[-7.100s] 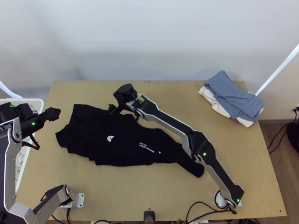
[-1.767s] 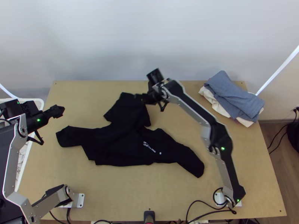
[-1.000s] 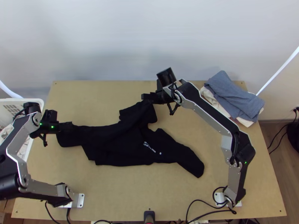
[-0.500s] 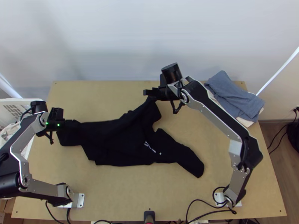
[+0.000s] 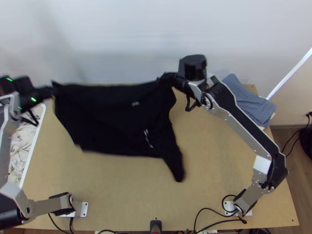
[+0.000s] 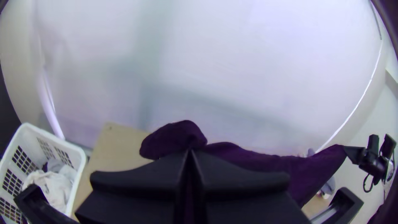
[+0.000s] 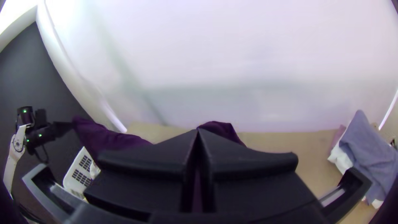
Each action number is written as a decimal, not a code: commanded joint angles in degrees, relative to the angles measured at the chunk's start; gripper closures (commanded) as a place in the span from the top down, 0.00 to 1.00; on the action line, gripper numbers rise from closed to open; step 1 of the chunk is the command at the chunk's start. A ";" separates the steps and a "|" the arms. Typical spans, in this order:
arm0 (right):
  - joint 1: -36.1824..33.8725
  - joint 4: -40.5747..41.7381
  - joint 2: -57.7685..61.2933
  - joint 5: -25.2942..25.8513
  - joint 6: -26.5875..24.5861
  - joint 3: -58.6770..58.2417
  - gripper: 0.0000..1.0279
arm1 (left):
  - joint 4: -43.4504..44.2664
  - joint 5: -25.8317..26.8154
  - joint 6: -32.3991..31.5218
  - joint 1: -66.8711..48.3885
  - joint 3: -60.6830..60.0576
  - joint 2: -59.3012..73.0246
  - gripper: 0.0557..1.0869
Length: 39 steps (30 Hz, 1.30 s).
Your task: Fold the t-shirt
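One table (image 5: 128, 199) — pale wall (image 5: 136, 35) beyond

Table (image 5: 218, 156): light wood
Wall (image 5: 117, 31): pale, beyond the table's far edge
Floor (image 5: 298, 183): brown, right of the table

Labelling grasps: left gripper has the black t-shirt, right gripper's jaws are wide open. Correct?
Wrong on the right gripper: its jaws are shut on the t-shirt, as the right wrist view shows. The left gripper does have the shirt.
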 commanded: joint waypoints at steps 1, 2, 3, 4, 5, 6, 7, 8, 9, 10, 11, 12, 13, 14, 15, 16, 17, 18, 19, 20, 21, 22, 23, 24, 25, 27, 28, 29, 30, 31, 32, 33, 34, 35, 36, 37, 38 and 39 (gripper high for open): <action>-1.82 1.95 -2.57 3.19 -2.23 3.71 0.03 | -0.89 -1.43 -3.60 -0.09 7.58 -2.57 0.04; -1.99 1.95 -2.84 4.06 -2.85 5.12 0.03 | -1.24 -1.70 -3.78 -0.09 9.52 -2.83 0.04; -2.08 1.95 -3.37 4.86 -3.20 6.35 0.03 | -1.50 -2.40 -3.87 -0.09 11.10 -3.45 0.04; -2.52 1.95 -4.16 5.03 -3.11 7.32 0.03 | -1.94 -3.01 -3.96 0.00 12.68 -3.98 0.04; -2.87 1.95 -4.95 5.21 -3.11 8.20 0.03 | -2.64 -3.01 -3.96 0.17 13.91 -4.59 0.04; -3.05 1.95 -5.91 5.29 -3.11 8.72 0.03 | -3.17 -3.10 -3.96 0.26 14.70 -5.30 0.04; -3.22 1.95 -7.32 5.21 -3.11 8.99 0.03 | -3.79 -3.10 -3.96 0.61 15.49 -6.26 0.04; -3.31 1.95 -8.81 5.21 -3.11 9.07 0.03 | -4.67 -3.01 -3.96 0.96 16.02 -7.23 0.04; -3.40 1.95 -10.22 5.21 -3.11 8.99 0.03 | -5.37 -3.10 -3.96 0.96 16.37 -8.46 0.04; -3.40 1.77 -11.98 5.21 -3.11 8.81 0.03 | -5.72 -3.10 -3.87 1.14 16.28 -9.87 0.04; -3.40 1.69 -13.65 5.21 -3.11 8.37 0.03 | -6.25 -3.10 -3.87 1.31 16.37 -11.18 0.04; -3.40 1.60 -15.76 5.21 -3.11 7.76 0.03 | -6.60 -3.10 -3.69 1.40 16.37 -12.59 0.04; -3.40 1.51 -17.52 5.21 -3.11 7.05 0.03 | -6.86 -3.10 -3.60 1.49 16.37 -14.08 0.04; -3.31 1.42 -19.27 5.21 -3.11 6.26 0.03 | -6.95 -3.10 -3.52 1.58 16.28 -15.75 0.04; -3.31 1.51 -21.03 5.21 -3.11 5.47 0.03 | -6.95 -3.01 -3.52 1.67 16.11 -17.34 0.04; -3.31 1.42 -22.70 5.21 -3.11 4.86 0.03 | -6.95 -3.01 -3.52 1.67 15.84 -18.92 0.04; -3.31 1.42 -24.46 5.21 -3.11 3.89 0.03 | -6.95 -3.01 -3.52 1.67 15.49 -20.32 0.04; -3.31 1.42 -26.39 5.21 -3.11 2.92 0.03 | -7.30 -3.01 -3.52 1.58 15.14 -21.91 0.04; -3.22 1.33 -28.33 5.12 -3.11 1.69 0.03 | -7.83 -3.01 -3.52 1.58 14.53 -23.40 0.04; -3.31 1.33 -30.26 5.12 -3.11 0.20 0.03 | -8.18 -3.01 -3.60 1.49 13.65 -25.07 0.04; -3.31 1.25 -32.19 5.03 -3.11 -1.12 0.03 | -8.80 -2.93 -3.60 1.23 12.68 -26.65 0.04; -3.31 0.98 -34.13 5.03 -3.11 -2.44 0.03 | -9.85 -2.84 -3.69 0.70 11.54 -28.32 0.04; -3.40 0.63 -36.15 5.03 -3.11 -4.02 0.03 | -10.73 -2.75 -3.69 0.08 10.40 -29.99 0.04; -3.40 0.54 -38.17 4.94 -3.11 -5.69 0.03 | -11.43 -2.49 -3.69 -0.53 8.99 -31.57 0.04; -3.49 0.54 -40.02 4.94 -3.11 -7.54 0.03 | -12.49 -2.14 -3.69 -1.06 7.41 -33.33 0.04; -3.40 0.46 -43.88 4.77 -3.11 -12.11 0.03 | -13.98 -1.78 -3.78 -2.55 3.01 -36.58 0.04; -3.31 0.46 -45.38 4.77 -3.11 -14.30 0.03 | -14.86 -1.61 -3.78 -3.08 0.55 -38.08 0.04; -3.05 0.46 -46.87 4.68 -2.93 -17.03 0.03 | -15.56 -1.17 -3.87 -3.78 -2.61 -39.48 0.04; -2.96 0.46 -48.01 4.68 -2.85 -19.49 0.03 | -15.48 -1.08 -3.87 -4.31 -5.42 -40.63 0.04; -2.96 0.46 -48.98 4.68 -2.05 -21.86 0.03 | -15.48 -0.64 -4.48 -4.75 -7.97 -41.42 0.04; -2.96 0.46 -49.68 4.59 -1.00 -24.15 0.03 | -15.48 -0.29 -4.92 -5.10 -10.61 -41.95 0.04; -3.14 0.46 -50.04 4.59 -0.21 -26.43 0.03 | -14.95 -0.29 -4.92 -5.45 -13.51 -42.12 0.04; -3.31 0.46 -50.39 4.42 0.85 -28.72 0.03 | -14.25 -0.29 -5.10 -5.63 -16.50 -42.03 0.04; -3.57 0.54 -50.56 3.89 1.81 -30.92 0.03 | -13.37 -0.29 -5.10 -6.07 -19.49 -41.68 0.04; -4.01 0.98 -50.56 3.10 2.69 -33.20 0.03 | -11.70 -0.29 -5.19 -6.77 -22.74 -41.42 0.04; -4.45 1.42 -50.39 2.22 4.01 -35.31 0.03 | -10.38 -0.29 -5.10 -7.30 -25.55 -41.07 0.04; -4.81 1.77 -49.86 1.25 5.33 -37.16 0.03 | -9.32 -0.47 -4.92 -8.00 -28.28 -40.28 0.04; -5.33 2.30 -49.16 0.20 6.47 -39.09 0.03 | -7.13 -0.64 -4.92 -8.44 -31.00 -39.40 0.04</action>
